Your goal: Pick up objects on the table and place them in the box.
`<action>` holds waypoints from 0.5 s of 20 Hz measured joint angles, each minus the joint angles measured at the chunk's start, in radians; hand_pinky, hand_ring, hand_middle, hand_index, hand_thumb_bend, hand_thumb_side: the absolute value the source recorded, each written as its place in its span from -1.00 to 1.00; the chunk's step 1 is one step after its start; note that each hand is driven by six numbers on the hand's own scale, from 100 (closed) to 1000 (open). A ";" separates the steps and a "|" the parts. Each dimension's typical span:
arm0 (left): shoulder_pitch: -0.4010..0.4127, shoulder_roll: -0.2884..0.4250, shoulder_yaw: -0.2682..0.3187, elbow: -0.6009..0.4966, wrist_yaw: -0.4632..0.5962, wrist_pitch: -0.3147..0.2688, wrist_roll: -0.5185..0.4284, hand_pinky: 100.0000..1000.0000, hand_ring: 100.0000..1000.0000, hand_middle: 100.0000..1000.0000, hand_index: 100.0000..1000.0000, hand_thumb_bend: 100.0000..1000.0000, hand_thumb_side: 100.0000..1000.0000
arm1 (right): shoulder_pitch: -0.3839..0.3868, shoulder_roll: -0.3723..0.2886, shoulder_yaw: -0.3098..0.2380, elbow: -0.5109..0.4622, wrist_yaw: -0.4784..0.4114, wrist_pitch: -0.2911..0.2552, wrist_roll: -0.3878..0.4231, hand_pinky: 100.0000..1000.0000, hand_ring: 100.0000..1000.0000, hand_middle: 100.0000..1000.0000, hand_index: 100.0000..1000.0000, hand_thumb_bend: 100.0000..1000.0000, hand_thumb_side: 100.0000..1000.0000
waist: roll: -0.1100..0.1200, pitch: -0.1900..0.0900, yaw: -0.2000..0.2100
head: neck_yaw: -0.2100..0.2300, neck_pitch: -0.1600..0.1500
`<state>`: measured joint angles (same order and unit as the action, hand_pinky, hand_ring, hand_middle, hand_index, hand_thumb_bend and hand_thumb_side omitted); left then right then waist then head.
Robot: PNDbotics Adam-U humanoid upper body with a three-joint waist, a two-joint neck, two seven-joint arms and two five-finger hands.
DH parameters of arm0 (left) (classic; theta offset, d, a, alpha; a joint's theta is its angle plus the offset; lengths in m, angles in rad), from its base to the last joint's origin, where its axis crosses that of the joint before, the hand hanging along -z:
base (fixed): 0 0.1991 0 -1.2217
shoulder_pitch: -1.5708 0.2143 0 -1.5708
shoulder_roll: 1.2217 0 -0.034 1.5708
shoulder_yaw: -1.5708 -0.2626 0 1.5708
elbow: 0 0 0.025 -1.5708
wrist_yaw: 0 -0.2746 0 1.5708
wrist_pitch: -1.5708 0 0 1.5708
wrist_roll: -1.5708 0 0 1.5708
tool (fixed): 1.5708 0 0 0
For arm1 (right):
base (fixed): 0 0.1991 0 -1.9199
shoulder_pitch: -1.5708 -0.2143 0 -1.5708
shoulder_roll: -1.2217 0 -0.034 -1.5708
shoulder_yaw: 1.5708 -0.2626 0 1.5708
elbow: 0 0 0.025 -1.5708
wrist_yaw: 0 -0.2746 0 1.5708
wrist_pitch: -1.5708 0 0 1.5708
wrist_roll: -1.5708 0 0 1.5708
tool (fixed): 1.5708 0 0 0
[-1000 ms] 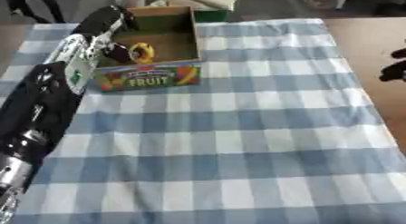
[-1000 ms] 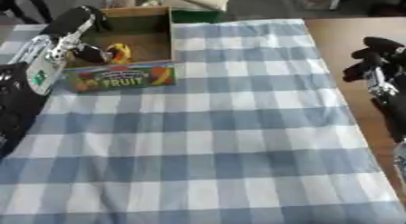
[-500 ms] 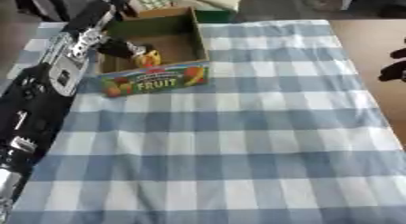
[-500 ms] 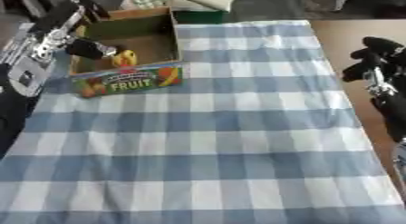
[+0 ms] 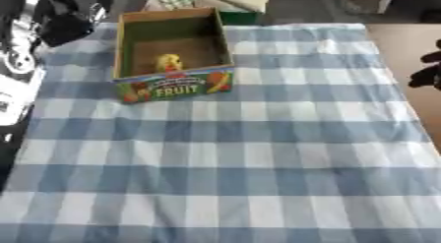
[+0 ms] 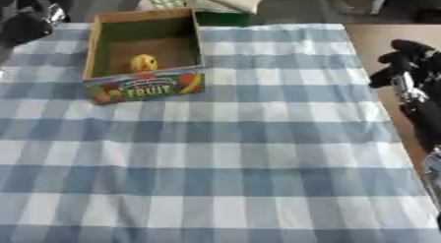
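Cardboard box [image 5: 172, 55] holds one yellow object [image 5: 169, 63]; checked cloth [image 5: 241, 153] shows nothing left. Left hand [image 5: 65, 25] beside box, grip unclear; right hand [image 6: 405, 60] open, empty.

A blue-and-white checked tablecloth [image 5: 241, 153] covers the table; bare brown tabletop [image 5: 405, 45] shows at far right; dark floor [image 5: 301, 6] lies beyond.

A small object [image 5: 169, 63] lies in the box [image 5: 175, 84], far left on the table [image 5: 258, 153].

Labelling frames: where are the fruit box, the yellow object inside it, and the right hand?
fruit box [image 5: 176, 86], left eye view, printed front wall.
yellow object [image 6: 143, 63], right eye view, its middle.
right hand [image 6: 405, 65], right eye view, dark fingers.
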<state>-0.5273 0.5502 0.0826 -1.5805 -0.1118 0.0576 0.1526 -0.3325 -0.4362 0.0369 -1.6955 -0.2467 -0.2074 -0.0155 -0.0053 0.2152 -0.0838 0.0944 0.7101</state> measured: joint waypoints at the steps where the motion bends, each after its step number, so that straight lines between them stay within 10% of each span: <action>1: 0.023 -0.001 0.013 -0.020 0.028 0.003 0.007 0.15 0.21 0.17 0.32 -0.28 -0.18 | 0.000 0.000 0.000 0.000 0.000 0.000 -0.001 0.04 0.04 0.16 0.56 -1.00 -0.31 | -0.001 0.000 0.002 | 0.000 0.000; 10: 0.155 -0.057 0.089 -0.113 0.136 0.006 0.044 0.14 0.20 0.16 0.32 -0.25 -0.08 | 0.007 0.000 -0.002 0.000 0.000 -0.001 -0.004 0.04 0.04 0.16 0.56 -1.00 -0.31 | -0.003 0.000 0.017 | -0.008 0.000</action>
<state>-0.3721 0.4936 0.1711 -1.6934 0.0245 0.0639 0.1967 -0.3251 -0.4362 0.0347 -1.6953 -0.2467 -0.2086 -0.0195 -0.0080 0.2149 -0.0668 0.0861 0.7103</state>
